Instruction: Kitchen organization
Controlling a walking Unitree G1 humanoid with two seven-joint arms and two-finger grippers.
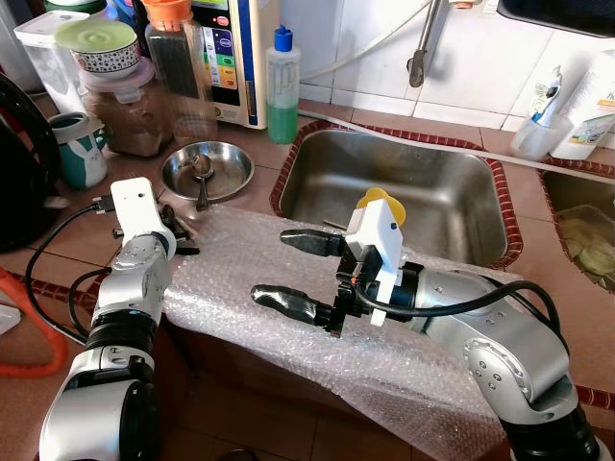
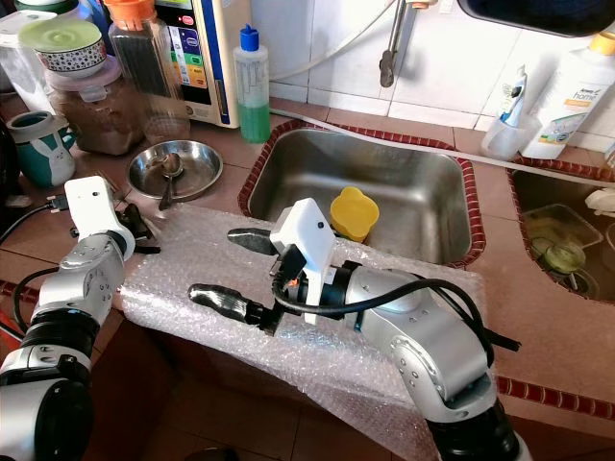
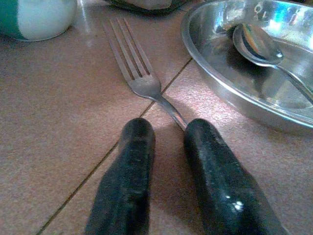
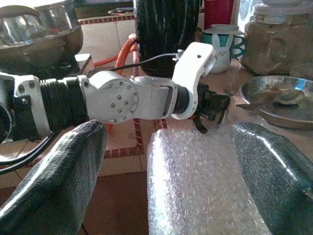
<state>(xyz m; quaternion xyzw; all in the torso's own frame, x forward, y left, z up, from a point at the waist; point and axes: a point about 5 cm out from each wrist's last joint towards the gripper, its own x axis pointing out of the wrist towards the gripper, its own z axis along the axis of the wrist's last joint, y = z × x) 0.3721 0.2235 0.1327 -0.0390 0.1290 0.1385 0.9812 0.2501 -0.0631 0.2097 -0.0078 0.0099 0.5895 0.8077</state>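
Observation:
A steel fork [image 3: 142,78] lies flat on the tiled counter beside a steel dish [image 1: 175,173] that holds a spoon [image 3: 259,46]. My left gripper [image 3: 166,129] is low on the counter at the fork's handle end, its fingers a narrow gap apart. The handle runs under one fingertip [image 3: 203,134], and I see nothing in the gap. My right gripper [image 1: 288,271] hovers wide open over a sheet of bubble wrap [image 1: 240,240] spread on the counter before the sink [image 1: 317,192]. A yellow cup-like thing [image 2: 354,213] stands in the sink.
Jars, a green-and-white mug [image 1: 79,149], a green soap bottle [image 1: 282,86] and a microwave oven crowd the back left. A black pot [image 1: 19,163] stands at the far left. Bottles sit at the back right. The counter's front edge runs under the bubble wrap.

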